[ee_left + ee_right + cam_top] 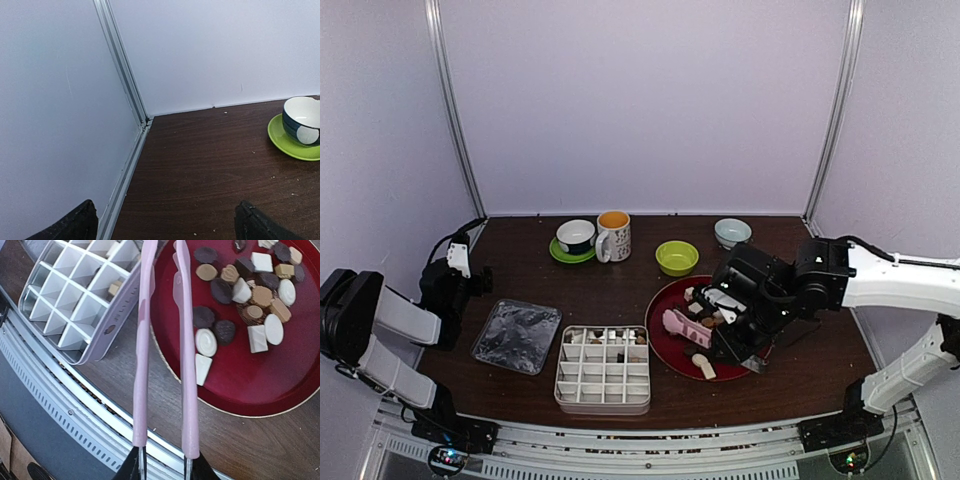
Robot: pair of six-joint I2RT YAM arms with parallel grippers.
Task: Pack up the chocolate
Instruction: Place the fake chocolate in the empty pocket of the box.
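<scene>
The chocolate (708, 312) lies as a heap of dark, tan and white pieces (250, 295) on a red plate (660, 345) (280, 385). Left of the plate stands a white compartment tray (604, 370) (75, 295) with a few pieces in its back row (610, 338). My right gripper (740, 338) (162, 467) is shut on pink tongs (682, 326) (186, 365). The tongs' arms are slightly apart and reach over the plate's left edge towards the tray; their tips are cut off in the wrist view. My left gripper (470, 275) (167, 222) is open and holds nothing, beside the left wall.
A crinkled clear plastic lid (517, 335) lies left of the tray. Along the back stand a cup on a green saucer (576, 240) (290, 145), a mug (613, 236), a green bowl (677, 257) and a pale bowl (732, 232).
</scene>
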